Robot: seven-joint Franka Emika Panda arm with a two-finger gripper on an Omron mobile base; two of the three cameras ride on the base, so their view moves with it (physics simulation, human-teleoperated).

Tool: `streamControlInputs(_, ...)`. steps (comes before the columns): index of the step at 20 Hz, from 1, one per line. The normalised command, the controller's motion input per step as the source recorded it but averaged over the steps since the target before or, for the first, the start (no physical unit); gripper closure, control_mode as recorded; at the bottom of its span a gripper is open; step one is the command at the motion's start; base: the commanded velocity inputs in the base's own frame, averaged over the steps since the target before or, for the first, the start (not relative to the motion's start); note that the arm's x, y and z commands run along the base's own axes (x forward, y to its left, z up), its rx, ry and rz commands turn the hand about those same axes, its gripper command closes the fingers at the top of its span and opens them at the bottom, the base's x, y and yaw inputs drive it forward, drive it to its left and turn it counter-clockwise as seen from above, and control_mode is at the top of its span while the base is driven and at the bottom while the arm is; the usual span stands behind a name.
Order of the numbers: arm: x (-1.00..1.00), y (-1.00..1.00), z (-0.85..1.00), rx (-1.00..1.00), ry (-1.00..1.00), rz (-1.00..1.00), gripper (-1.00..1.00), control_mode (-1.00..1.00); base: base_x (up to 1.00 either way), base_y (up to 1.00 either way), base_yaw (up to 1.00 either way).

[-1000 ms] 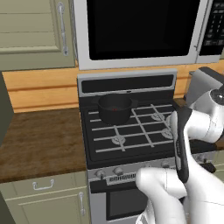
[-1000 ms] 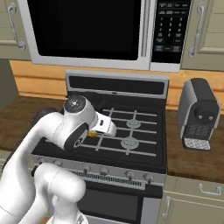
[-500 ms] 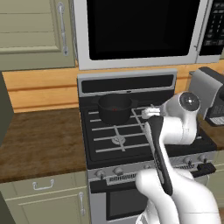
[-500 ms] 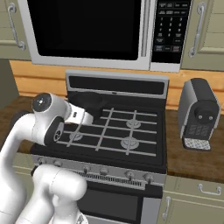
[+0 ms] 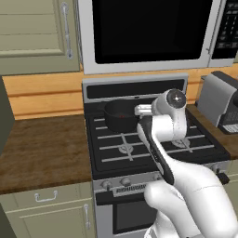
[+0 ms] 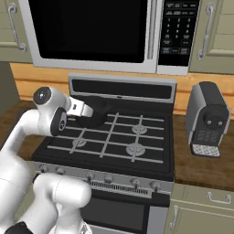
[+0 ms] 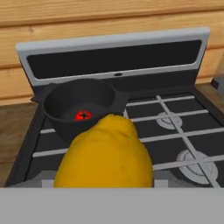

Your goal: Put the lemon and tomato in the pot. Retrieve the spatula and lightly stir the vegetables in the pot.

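Observation:
A large yellow lemon (image 7: 105, 153) sits low and close in the hand view, and my gripper (image 5: 138, 110) is shut on it. The lemon hides the fingertips. The small black pot (image 7: 65, 124) stands on the stove's back left burner, just ahead of the lemon. Inside it lies the small red tomato (image 7: 83, 115). In the left base view my hand hangs at the right rim of the pot (image 5: 114, 123). In the right base view my gripper (image 6: 90, 112) overlaps the pot (image 6: 103, 107). The spatula is out of view.
A grey coffee machine (image 6: 208, 121) stands on the counter right of the stove. The microwave (image 5: 144, 32) hangs low over the stove's back panel (image 7: 118, 59). Bare burner grates (image 6: 132, 144) lie in front and to the right. A wooden counter (image 5: 42, 148) lies to the left.
My arm has swung left across the stove with the lemon, from the right side to the pot's rim. The pot and the tomato have not moved.

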Motion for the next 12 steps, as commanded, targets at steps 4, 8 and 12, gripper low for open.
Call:
streamControlInputs(4, 0.71, 0.22, -0.03, 0.00, 0.00, 0.00, 1.00, -1.00, 0.00, 0.00, 0.00)
streamControlInputs(8, 0.70, 0.23, -0.15, 0.00, 0.00, 0.00, 1.00, -1.00, 0.00, 0.00, 0.00)
streamControlInputs(12, 0.70, 0.20, -0.31, 0.00, 0.02, 0.00, 1.00, -1.00, 0.00, 0.00, 0.00)
